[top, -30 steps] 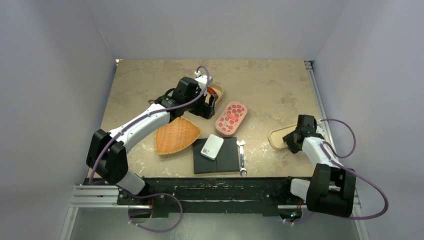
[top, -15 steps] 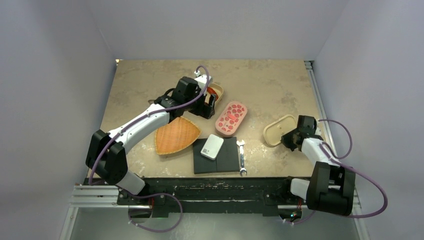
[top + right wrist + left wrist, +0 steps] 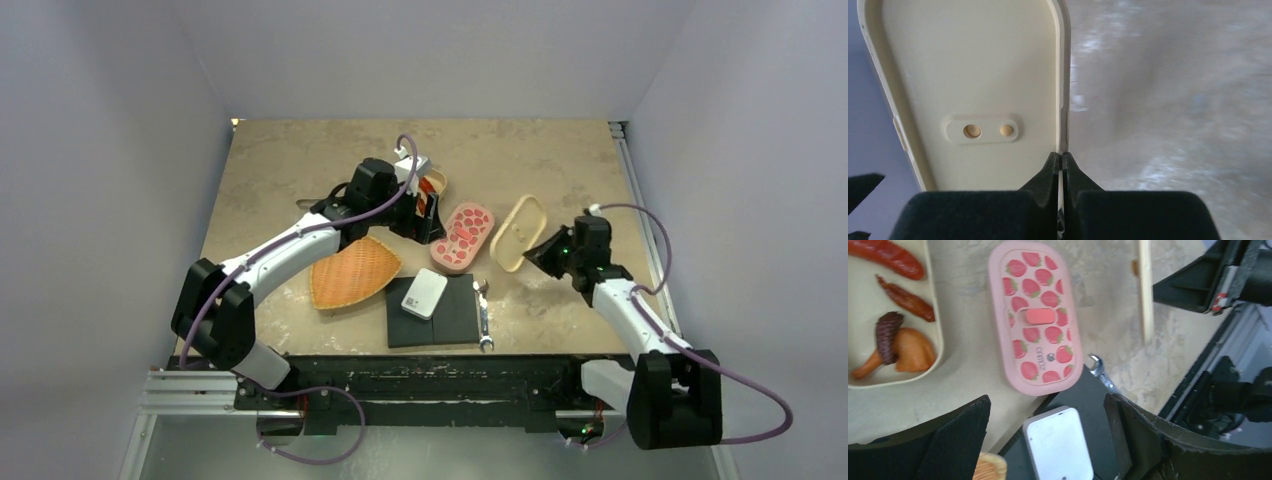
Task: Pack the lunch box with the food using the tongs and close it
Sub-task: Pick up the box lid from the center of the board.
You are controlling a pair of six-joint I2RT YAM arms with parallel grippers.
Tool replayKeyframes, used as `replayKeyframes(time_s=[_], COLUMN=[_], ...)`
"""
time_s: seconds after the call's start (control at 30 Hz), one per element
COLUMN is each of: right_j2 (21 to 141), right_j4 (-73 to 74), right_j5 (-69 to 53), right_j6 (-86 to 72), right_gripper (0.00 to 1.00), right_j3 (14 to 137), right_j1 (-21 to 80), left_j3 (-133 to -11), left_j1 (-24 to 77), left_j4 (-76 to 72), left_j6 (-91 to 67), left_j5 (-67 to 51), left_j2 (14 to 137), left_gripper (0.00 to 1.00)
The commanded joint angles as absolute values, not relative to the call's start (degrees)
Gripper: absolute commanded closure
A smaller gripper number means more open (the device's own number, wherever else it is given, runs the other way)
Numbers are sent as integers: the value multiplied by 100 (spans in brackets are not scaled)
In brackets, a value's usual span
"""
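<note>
Food (image 3: 898, 345) lies in the open lunch box (image 3: 934, 357), just beyond the left gripper (image 3: 1045, 420), whose fingers stand wide apart and empty. Next comes a strawberry-print box (image 3: 1038, 315). The right gripper (image 3: 1061, 165) is clamped on the rim of a tilted cream lid (image 3: 973, 75).

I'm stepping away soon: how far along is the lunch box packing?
Partly done: food lies in the box. In hand: the right claw is shut on the beige lid at its edge, holding it tilted beside the pink case. The left claw hangs open near the box. Left: set the beige lid on the box and close it.
</note>
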State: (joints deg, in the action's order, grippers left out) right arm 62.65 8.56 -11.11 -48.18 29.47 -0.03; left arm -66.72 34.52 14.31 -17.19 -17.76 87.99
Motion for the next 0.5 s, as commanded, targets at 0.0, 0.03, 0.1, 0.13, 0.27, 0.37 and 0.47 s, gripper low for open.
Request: replayKeyframes(time_s=[0.0, 0.03, 0.1, 0.13, 0.27, 0.37, 0.47], right_j2=[6304, 6345, 6468, 6554, 6926, 7119, 7231], right_j4=[142, 45, -145, -226, -369, -495, -611], right_j5=[-942, -888, -783, -770, -608, -480, -462], right_j6=[-4775, -4818, -4897, -4924, -4948, -4948, -5016], right_gripper=[100, 100, 100, 100, 100, 100, 100], right_j3=[3613, 3685, 3864, 3960, 4348, 4514, 4514], right_j1=[940, 1117, 1450, 1651, 2205, 2487, 2589], left_j3=[-6497, -6480, -6455, -6429, -6288, -6215, -6222], left_j1=[3445, 3445, 3445, 3445, 3445, 3445, 3445], left_j4=[532, 447, 292, 197, -366, -550, -400], left_j6=[-2120, -2184, -2302, -2371, -2691, -2804, -2712], left_j5=[-2938, -3102, -3407, -3542, -3989, -4069, -3827], left_j2=[8621, 8660, 8767, 8824, 8983, 9017, 9033], left_gripper=[16, 16, 17, 17, 18, 21, 46])
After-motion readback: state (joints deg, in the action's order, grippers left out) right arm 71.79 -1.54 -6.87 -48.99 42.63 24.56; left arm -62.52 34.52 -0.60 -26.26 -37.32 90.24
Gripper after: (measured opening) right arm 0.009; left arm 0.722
